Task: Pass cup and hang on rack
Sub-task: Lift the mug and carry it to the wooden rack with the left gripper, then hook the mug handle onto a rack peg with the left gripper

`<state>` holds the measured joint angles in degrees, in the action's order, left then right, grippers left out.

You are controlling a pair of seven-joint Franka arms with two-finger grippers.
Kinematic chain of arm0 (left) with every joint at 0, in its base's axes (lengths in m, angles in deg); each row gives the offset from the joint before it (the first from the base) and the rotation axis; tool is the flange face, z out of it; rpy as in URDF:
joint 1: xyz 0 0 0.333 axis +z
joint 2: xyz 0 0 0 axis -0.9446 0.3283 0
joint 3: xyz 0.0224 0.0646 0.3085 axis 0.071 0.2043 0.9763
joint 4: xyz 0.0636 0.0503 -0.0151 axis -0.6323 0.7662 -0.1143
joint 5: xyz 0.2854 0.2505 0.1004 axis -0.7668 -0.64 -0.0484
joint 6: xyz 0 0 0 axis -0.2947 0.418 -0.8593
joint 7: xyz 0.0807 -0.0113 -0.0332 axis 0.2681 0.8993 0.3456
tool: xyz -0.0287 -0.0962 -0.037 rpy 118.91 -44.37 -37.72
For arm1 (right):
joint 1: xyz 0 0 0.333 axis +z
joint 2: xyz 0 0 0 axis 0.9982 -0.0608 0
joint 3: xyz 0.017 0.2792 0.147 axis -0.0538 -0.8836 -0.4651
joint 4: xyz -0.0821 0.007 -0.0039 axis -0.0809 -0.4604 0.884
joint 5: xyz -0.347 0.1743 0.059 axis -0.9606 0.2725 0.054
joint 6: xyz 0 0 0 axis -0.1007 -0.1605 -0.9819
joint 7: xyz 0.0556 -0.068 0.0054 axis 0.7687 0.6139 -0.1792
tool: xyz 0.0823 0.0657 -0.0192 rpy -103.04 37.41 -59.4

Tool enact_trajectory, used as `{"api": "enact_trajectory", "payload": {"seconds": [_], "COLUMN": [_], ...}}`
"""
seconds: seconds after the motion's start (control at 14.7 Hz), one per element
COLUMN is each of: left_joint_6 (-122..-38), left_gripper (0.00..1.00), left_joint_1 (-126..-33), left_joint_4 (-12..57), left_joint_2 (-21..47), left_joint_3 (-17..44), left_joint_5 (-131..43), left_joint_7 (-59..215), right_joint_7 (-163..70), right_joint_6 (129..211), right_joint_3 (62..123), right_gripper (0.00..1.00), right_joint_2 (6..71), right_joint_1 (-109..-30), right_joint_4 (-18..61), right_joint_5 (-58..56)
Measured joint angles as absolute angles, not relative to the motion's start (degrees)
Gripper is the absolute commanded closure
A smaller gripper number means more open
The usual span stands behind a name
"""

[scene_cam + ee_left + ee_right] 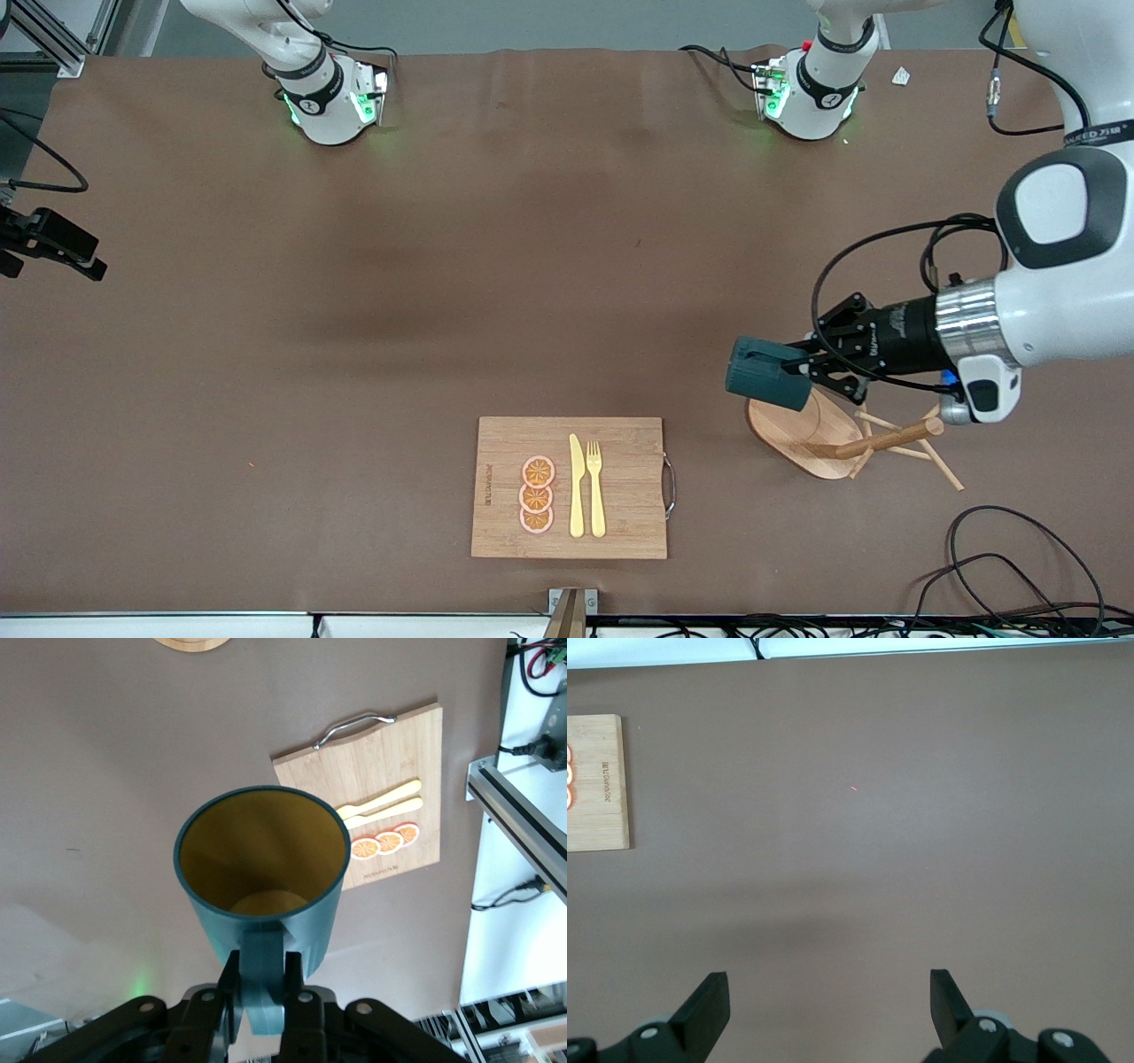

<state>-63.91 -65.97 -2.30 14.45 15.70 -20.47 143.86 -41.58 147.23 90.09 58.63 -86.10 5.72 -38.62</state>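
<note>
My left gripper is shut on the loop handle of the dark teal cup and holds it on its side, over the edge of the rack's oval base. In the left wrist view the fingers clamp the handle, and the cup shows its yellowish inside, mouth facing toward the camera. The wooden rack's post and thin pegs lie beside the cup toward the left arm's end. My right gripper is open and empty over bare table at the right arm's end.
A bamboo cutting board with a yellow knife, a fork and orange slices lies near the front edge. It also shows in the left wrist view. Black cables lie at the front corner by the rack.
</note>
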Motion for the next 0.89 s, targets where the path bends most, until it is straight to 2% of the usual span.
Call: {"api": "enact_trajectory", "payload": {"seconds": [0.89], "left_joint_6": [-63.24], "left_gripper": [1.00], "left_joint_1": [-56.03], "left_joint_4": [-1.34], "left_joint_2": [20.53], "left_joint_3": [15.70], "left_joint_5": [-13.68], "left_joint_7": [128.59], "right_joint_7": [-41.65], "right_joint_6": [147.23], "right_joint_3": [89.90], "right_gripper": [0.00], "right_joint_2": [58.63], "right_joint_1": [-86.10], "right_joint_4": [5.71], "right_joint_5": [-38.62]}}
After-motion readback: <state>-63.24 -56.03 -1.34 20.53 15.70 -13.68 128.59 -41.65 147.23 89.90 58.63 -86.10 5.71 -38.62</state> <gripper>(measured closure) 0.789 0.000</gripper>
